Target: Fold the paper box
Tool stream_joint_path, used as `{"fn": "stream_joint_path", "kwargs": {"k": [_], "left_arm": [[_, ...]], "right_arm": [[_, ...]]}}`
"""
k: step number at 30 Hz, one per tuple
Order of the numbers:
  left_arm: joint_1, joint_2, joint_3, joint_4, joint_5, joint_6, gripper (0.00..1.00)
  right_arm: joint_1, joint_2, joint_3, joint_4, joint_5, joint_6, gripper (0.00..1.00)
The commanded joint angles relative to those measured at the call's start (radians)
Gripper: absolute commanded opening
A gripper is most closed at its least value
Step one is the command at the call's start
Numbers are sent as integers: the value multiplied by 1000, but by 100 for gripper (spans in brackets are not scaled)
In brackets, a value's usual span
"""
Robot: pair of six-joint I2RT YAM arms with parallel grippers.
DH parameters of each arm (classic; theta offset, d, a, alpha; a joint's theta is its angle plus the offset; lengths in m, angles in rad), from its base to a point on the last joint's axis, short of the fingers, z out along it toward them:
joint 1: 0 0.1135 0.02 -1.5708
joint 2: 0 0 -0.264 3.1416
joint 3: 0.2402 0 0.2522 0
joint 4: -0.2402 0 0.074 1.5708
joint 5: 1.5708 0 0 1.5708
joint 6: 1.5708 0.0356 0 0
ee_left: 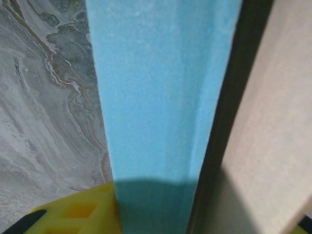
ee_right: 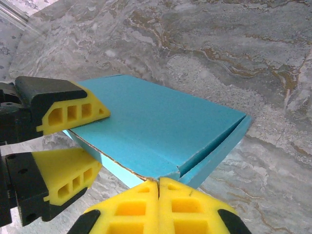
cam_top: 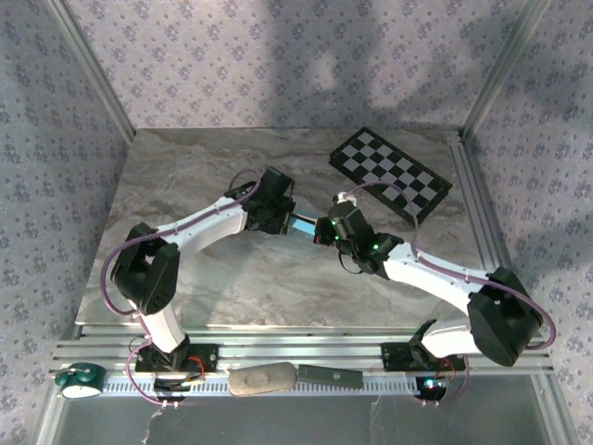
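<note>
1. Out in the middle of the counter (cam_top: 232, 287), the paper box (ee_right: 161, 126) sits between both hands, turquoise side up, flat and looking pretty much folded.
2. So my right hand (ee_right: 158, 187) is closed tight, tips pressed together right at the box's near corner where the seam meets. My guess is that it pins the flap so it can't pop open. I can't tell if any card is actually nipped in there.
3. Meanwhile my left hand (ee_right: 100, 140) straddles the box's edge, one finger over the top face, one under. The top pad touches, but whether it's truly clamped I can't tell.
4. Pose-wise, both arms reach inward with wrists angled toward each other, nearly nose to nose.
</note>
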Motion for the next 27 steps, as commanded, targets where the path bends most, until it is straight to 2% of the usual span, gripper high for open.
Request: {"fn": "stream_joint_path", "kwargs": {"k": [1,11,19,27], "left_arm": [[10,25,46,-13,2,-17,43],[20,31,58,-18,8,-13,43],[22,48,72,-18,20,-8,42],[21,34,55,-16,26,-3,42]], "right_arm": [[5,-14,-25,59,29,-1,0],[6,-13,-70,126,31,-43,0],[10,3,-143,261,32,-113,0],[-2,-2,-86,171,25,-115,0]]}}
